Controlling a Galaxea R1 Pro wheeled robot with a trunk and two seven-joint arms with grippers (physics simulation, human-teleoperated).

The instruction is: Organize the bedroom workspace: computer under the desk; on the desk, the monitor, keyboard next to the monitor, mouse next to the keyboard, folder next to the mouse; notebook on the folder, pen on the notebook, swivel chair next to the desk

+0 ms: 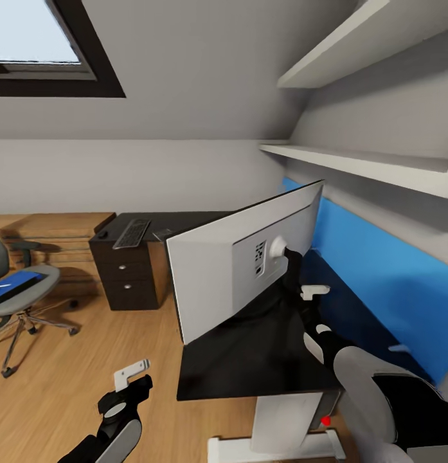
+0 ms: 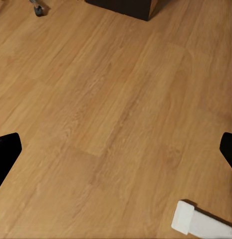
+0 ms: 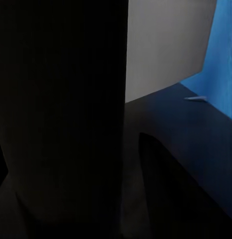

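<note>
While the right end effector (image 1: 294, 267) is gripping the monitor (image 1: 243, 267) stand, the tilting screen risks toppling off the surface (image 1: 249, 366) toward 7 o'clock; the left end effector (image 1: 135, 379) is hanging wide.

— Light source? Lighting level?

— Soft, even daylight from the skylight (image 1: 34, 38). Walls bright, floor (image 1: 89, 347) warm, shadows faint.

— Glare?

— A dull sheen on the desk (image 1: 249, 366) top.

— Wrist views?

— Left: sharp and well lit. Right: mostly black, close surfaces blurred. Head view edges stretch slightly.
</note>
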